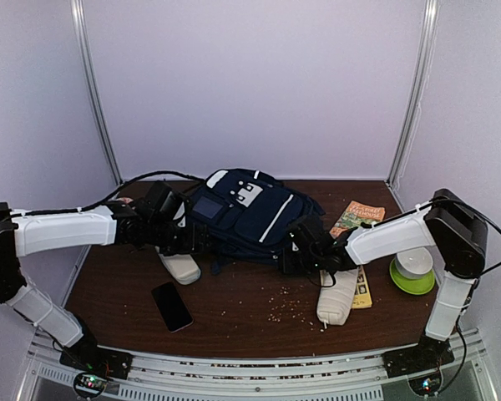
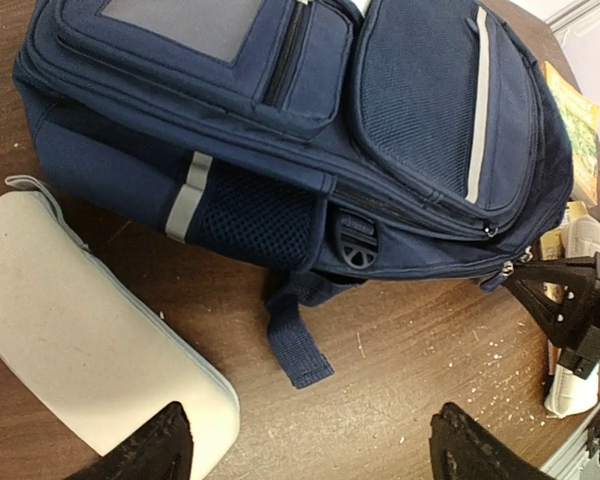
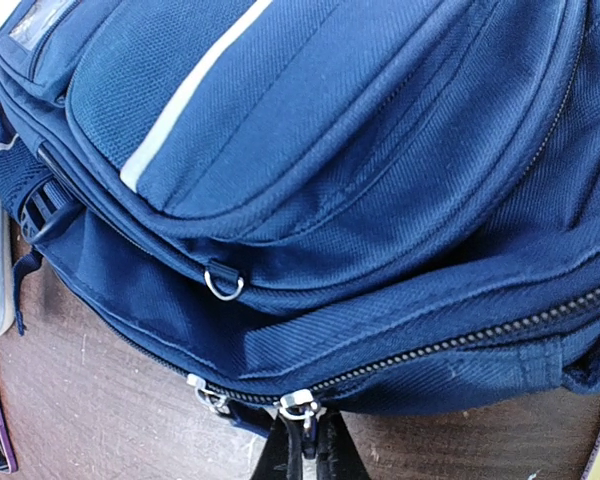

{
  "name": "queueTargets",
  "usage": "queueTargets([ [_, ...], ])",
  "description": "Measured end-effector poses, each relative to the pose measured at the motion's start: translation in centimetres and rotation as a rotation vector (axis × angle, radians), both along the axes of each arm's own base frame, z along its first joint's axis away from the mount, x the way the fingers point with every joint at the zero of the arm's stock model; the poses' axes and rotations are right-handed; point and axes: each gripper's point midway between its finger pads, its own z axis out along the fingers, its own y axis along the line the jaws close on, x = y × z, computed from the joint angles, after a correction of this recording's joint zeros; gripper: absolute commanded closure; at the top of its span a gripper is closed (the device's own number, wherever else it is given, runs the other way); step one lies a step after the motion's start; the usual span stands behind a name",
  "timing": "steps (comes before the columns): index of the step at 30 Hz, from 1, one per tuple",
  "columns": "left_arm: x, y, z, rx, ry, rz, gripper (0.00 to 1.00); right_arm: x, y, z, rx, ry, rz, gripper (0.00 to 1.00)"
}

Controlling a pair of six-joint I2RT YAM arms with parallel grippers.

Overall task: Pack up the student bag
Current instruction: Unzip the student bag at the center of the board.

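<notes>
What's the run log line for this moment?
left gripper: open, near student bag | right gripper: shut on zipper pull | student bag: on table

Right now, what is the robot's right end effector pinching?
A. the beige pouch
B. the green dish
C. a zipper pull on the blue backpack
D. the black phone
C: in the right wrist view, the right end effector is shut on a metal zipper pull at the lower edge of the student bag.
</notes>
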Motion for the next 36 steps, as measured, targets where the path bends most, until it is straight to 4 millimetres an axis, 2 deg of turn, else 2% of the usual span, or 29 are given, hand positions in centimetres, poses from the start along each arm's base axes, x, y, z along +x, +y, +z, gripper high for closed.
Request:
queueTargets([
  [2,-0.3,-0.7,-0.3,0.001,0.011,-0.011,0.15,0.0,0.0,0.1,0.004,-0.001,0.001,1.0],
  [4,-0.5,-2.3,-0.5,-0.003,0.026,-0.032,0.15,0.0,0.0,0.1,0.004,-0.001,0.002,1.0],
  [9,-0.6,-8.4,-0.2,-0.071,0.067,-0.063,0.16,0.0,0.1,0.1,0.005,-0.002,0.002,1.0],
  [11,-0.5,-9.6,-0.7,-0.106,0.109,-0.039,0.16,0.0,0.1,0.1,0.005,-0.002,0.003,1.0],
  [18,-0.6,-10.1,-3.7,-0.198,0.318,0.155,0.14,0.0,0.2,0.2,0.009,-0.003,0.008,1.0],
  [22,-0.4,-10.6,-3.5,-0.252,0.373,0.231,0.14,0.0,0.3,0.2,0.013,-0.002,0.013,1.0],
  [26,0.8,-12.1,-3.4,-0.291,0.406,0.267,0.14,-0.2,0.3,0.0,0.013,-0.005,0.029,1.0],
  [31,1.8,-11.7,-6.1,-0.263,0.451,0.326,0.15,-0.5,0.2,-0.2,0.015,-0.006,0.044,1.0],
  [36,1.8,-11.1,-8.3,-0.22,0.491,0.363,0.16,-0.7,0.4,0.3,0.028,-0.012,0.059,1.0],
])
